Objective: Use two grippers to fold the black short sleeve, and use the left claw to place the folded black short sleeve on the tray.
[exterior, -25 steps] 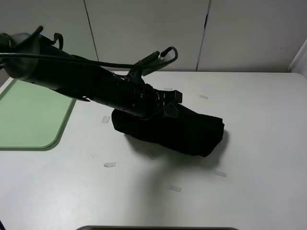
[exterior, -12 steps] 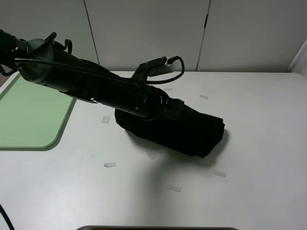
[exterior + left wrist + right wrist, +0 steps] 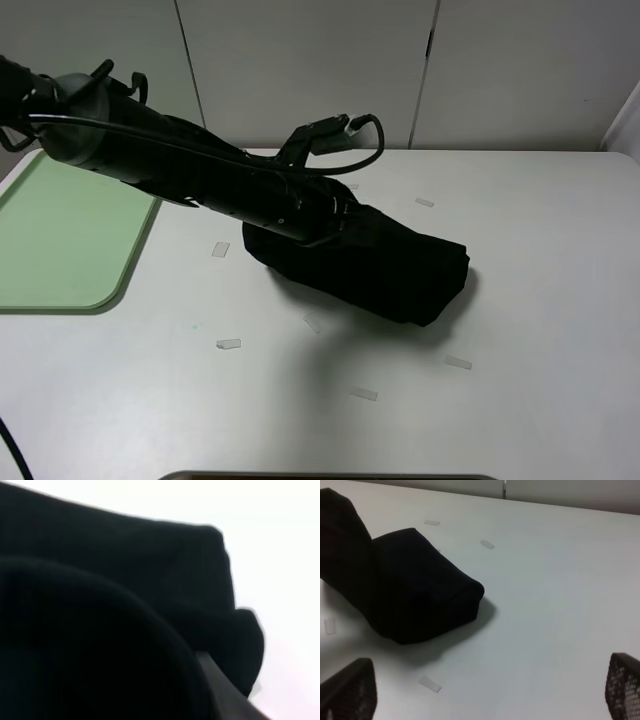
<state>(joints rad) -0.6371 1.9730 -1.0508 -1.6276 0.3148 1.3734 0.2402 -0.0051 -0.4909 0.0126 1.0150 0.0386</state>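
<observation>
The folded black shirt [image 3: 400,272] lies near the middle of the white surface [image 3: 520,380], well apart from the green tray [image 3: 60,240] at the surface's left edge. The left gripper [image 3: 342,222] is pinched narrow on the shirt's tray-side end, which sits higher than the far end resting on the surface. The right gripper [image 3: 485,700] stands wide, holding nothing.
</observation>
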